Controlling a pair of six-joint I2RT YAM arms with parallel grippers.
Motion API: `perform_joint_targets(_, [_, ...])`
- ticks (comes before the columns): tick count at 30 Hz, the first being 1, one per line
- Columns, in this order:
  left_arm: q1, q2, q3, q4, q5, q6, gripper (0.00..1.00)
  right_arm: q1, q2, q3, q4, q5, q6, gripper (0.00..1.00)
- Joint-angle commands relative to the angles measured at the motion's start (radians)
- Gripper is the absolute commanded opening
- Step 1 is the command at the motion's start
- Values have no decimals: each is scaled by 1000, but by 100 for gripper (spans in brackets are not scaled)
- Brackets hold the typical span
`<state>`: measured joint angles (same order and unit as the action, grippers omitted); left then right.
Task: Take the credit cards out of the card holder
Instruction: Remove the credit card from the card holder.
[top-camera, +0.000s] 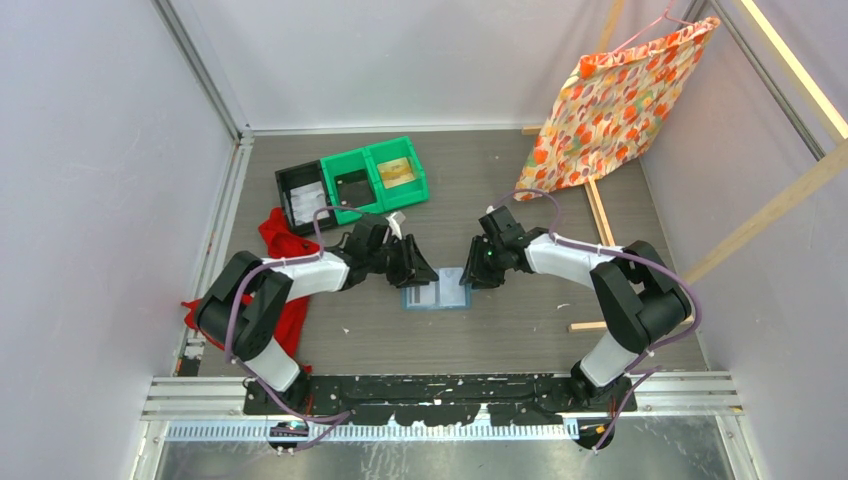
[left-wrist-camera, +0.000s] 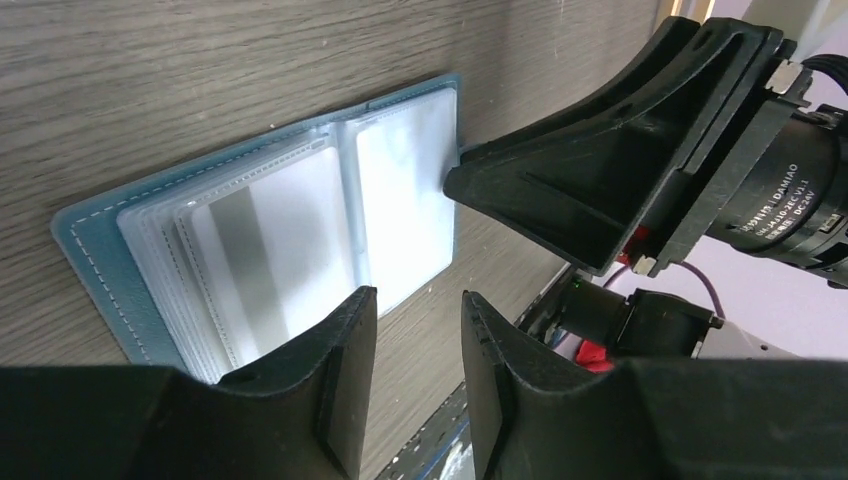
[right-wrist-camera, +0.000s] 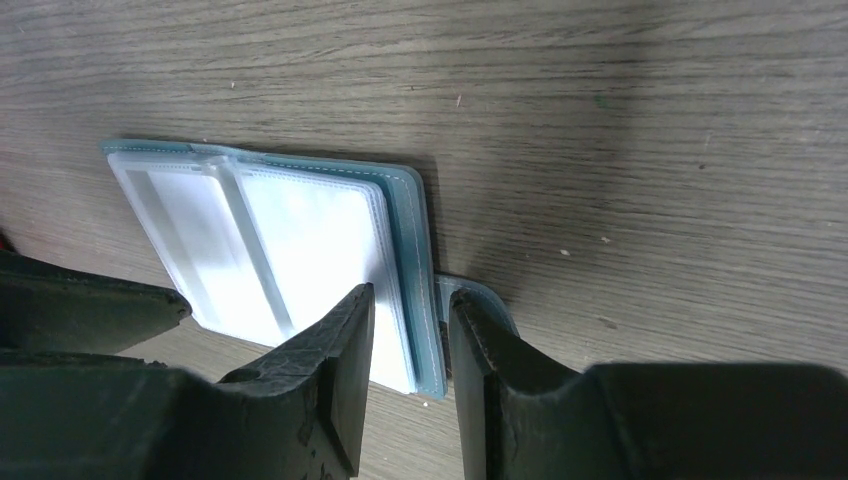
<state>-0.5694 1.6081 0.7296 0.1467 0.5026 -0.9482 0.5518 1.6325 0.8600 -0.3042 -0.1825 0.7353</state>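
The card holder (top-camera: 437, 291) lay open on the table (top-camera: 520, 180), at about 12 o'clock from the arm bases, between both grippers. It looked light and floppy, its clear sleeves slippery (best pinned at an outer edge). One holder; the credit cards inside could not be counted. The left gripper (left-wrist-camera: 415, 325) and right gripper (right-wrist-camera: 410, 320) each had fingers partly open, holding nothing.
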Motion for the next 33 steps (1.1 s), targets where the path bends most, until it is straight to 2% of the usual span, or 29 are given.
perform_joint_targets(1, [-4,-34,8,23,3,-8,38,-5,5,-18,23,18,-11,39])
perform_joint_targets(5, [-17,-91,94,-312,-232,139,39,-6,2,-23,28,15,-9,39])
perform_joint_targets(7, [-17,-91,107,-372,-258,171,40,-5,5,-23,29,13,-10,39])
perform_joint_targets(12, [-18,-86,90,-357,-247,172,43,-5,7,-22,31,13,-9,39])
perform_joint_targets(26, [-19,-2,64,-245,-148,131,42,-4,5,-22,30,12,-8,40])
perform_joint_targets(33, [-20,11,70,-240,-136,129,42,-6,3,-21,25,14,-12,40])
